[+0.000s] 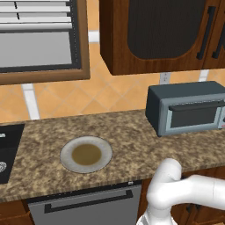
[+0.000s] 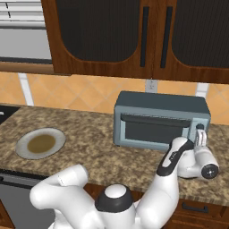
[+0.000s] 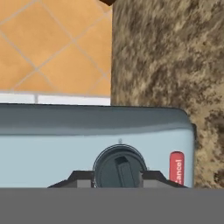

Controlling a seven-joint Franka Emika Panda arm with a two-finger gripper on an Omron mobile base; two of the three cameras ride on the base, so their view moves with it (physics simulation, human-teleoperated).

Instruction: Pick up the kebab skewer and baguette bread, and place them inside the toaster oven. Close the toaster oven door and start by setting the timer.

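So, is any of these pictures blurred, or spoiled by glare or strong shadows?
Left base view: flat even light, no glare, plate clear. Right base view: toaster oven door sharp, glass without reflection. Hand view: the counter looks soft and smeared; the timer knob and red Cancel button stay readable.

I am working in a home kitchen: a speckled granite counter (image 1: pixel 132 132) runs under dark wooden wall cabinets (image 2: pixel 134 36), backed by orange diagonal tiles (image 1: pixel 110 94) with a wall socket (image 2: pixel 151 85) set in them. A slate-grey toaster oven (image 2: pixel 161 120) with its door shut stands on the counter, and a round plate (image 1: pixel 86 154) lies well apart from it. A dishwasher front (image 1: pixel 88 206) sits below the counter edge, a black cooktop (image 1: pixel 9 149) lies at the far end, and a window with blinds (image 1: pixel 37 35) hangs above it.
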